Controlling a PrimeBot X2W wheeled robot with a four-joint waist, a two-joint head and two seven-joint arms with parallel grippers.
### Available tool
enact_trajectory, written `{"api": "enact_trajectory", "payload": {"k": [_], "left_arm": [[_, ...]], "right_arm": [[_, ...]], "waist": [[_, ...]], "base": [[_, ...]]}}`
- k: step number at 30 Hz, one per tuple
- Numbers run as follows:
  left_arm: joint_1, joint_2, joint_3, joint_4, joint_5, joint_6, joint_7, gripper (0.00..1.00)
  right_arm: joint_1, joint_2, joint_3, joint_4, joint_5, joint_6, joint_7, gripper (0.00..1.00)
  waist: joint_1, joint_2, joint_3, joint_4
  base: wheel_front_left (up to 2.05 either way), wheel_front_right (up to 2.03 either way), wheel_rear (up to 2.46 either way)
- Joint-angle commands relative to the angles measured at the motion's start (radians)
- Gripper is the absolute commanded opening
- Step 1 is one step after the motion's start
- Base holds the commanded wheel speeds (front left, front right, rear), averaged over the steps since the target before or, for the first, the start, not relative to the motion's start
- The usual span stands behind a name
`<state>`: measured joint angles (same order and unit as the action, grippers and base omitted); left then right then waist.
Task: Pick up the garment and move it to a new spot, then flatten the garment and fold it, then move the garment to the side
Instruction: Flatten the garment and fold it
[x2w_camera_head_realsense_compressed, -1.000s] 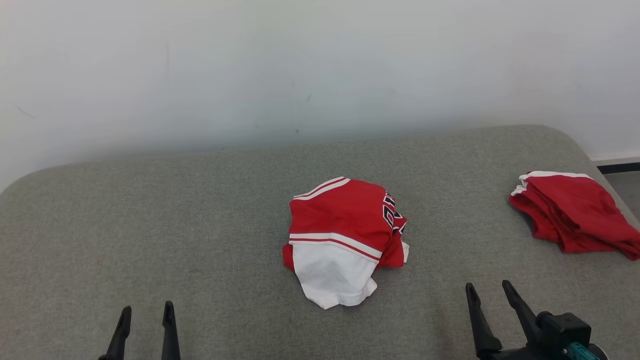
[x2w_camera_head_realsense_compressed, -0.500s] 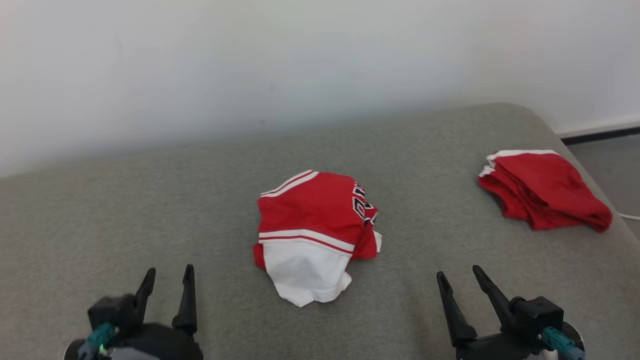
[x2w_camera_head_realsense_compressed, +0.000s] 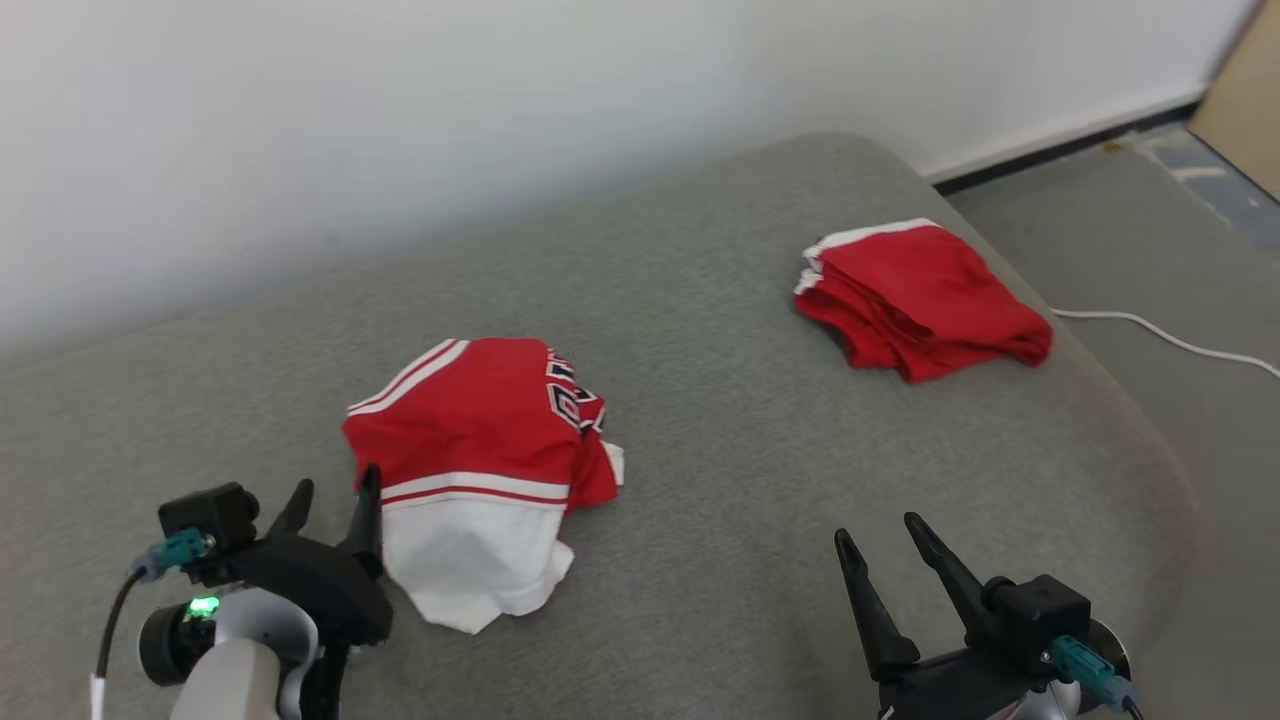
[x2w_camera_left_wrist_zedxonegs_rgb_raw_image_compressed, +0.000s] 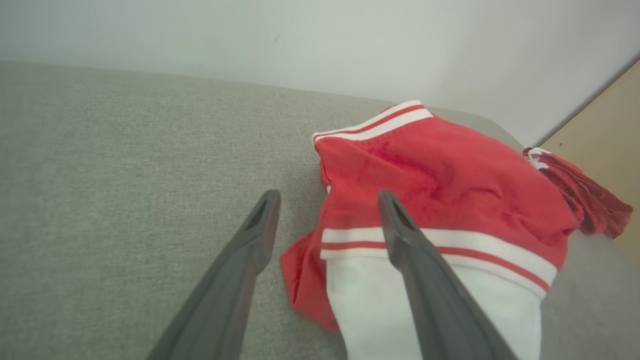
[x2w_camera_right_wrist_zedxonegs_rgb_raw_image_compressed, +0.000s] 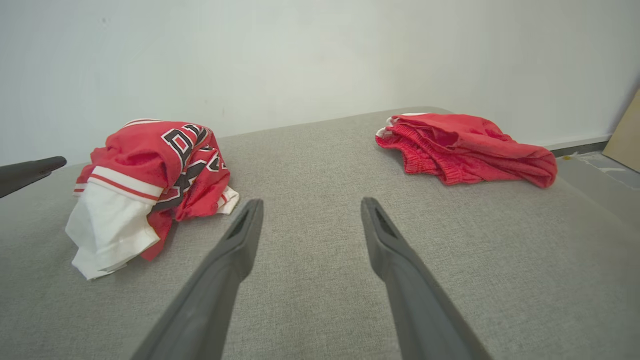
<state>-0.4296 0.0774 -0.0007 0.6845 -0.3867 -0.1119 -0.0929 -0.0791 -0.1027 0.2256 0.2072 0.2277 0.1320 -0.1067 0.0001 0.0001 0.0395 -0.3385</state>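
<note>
Both spread and empty, my left tool is hovering just beside the crumpled garment on the grey cushion, my right tool well apart; I am judging the pickup needs a pinch next.

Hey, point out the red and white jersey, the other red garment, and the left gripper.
red and white jersey (x2w_camera_head_realsense_compressed: 470, 410), head view, on its red upper panel.
other red garment (x2w_camera_head_realsense_compressed: 925, 295), head view, middle of its top layer.
left gripper (x2w_camera_head_realsense_compressed: 337, 478), head view, midway between its open fingertips.
</note>
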Motion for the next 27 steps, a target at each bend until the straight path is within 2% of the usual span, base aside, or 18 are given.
{"api": "enact_trajectory", "payload": {"k": [1, 8, 12, 19, 20, 21, 23, 27], "left_arm": [[-0.036, 0.013, 0.006, 0.036, -0.013, 0.0, 0.009, 1.0], [-0.075, 0.02, 0.029, 0.116, -0.037, 0.026, 0.02, 1.0], [-0.092, 0.019, 0.046, 0.151, -0.07, 0.02, 0.016, 1.0], [-0.141, 0.023, 0.056, 0.188, -0.123, 0.003, 0.067, 1.0], [-0.144, 0.022, 0.047, 0.19, -0.13, -0.004, 0.083, 0.72], [-0.149, 0.02, 0.037, 0.189, -0.136, -0.007, 0.096, 0.0], [-0.156, 0.018, 0.017, 0.182, -0.145, -0.013, 0.117, 0.0], [-0.174, 0.022, -0.012, 0.131, -0.147, -0.019, 0.052, 0.0]], "right_arm": [[-0.012, -0.004, 0.003, 0.007, 0.007, -0.002, -0.012, 1.0], [-0.017, -0.005, 0.003, 0.023, 0.013, -0.002, -0.028, 1.0], [-0.019, -0.001, 0.004, 0.03, 0.013, -0.002, -0.032, 1.0], [-0.032, 0.003, 0.017, 0.034, 0.013, -0.002, -0.033, 1.0], [-0.034, 0.002, 0.016, 0.035, 0.014, -0.002, -0.035, 1.0], [-0.036, 0.001, 0.015, 0.036, 0.015, -0.002, -0.036, 1.0], [-0.037, -0.001, 0.013, 0.039, 0.016, -0.002, -0.036, 1.0], [-0.039, -0.002, 0.009, 0.044, 0.017, -0.002, -0.041, 1.0]], "waist": [[-0.0001, -0.0001, 0.044, -0.095], [-0.0001, -0.0001, 0.051, -0.124], [-0.0001, -0.0001, 0.049, -0.126], [-0.0001, -0.0001, 0.054, -0.125], [-0.0001, -0.0001, 0.055, -0.124], [-0.0001, -0.0001, 0.056, -0.123], [-0.0001, -0.0001, 0.057, -0.121], [-0.0001, -0.0001, 0.056, -0.119]], "base": [[0.0, 0.0, 0.0], [0.0, 0.0, 0.0], [0.0, 0.0, 0.0], [0.0, 0.0, 0.0], [0.0, 0.0, 0.0], [0.0, 0.0, 0.0], [0.0, 0.0, 0.0], [0.0, 0.0, 0.0]]}}
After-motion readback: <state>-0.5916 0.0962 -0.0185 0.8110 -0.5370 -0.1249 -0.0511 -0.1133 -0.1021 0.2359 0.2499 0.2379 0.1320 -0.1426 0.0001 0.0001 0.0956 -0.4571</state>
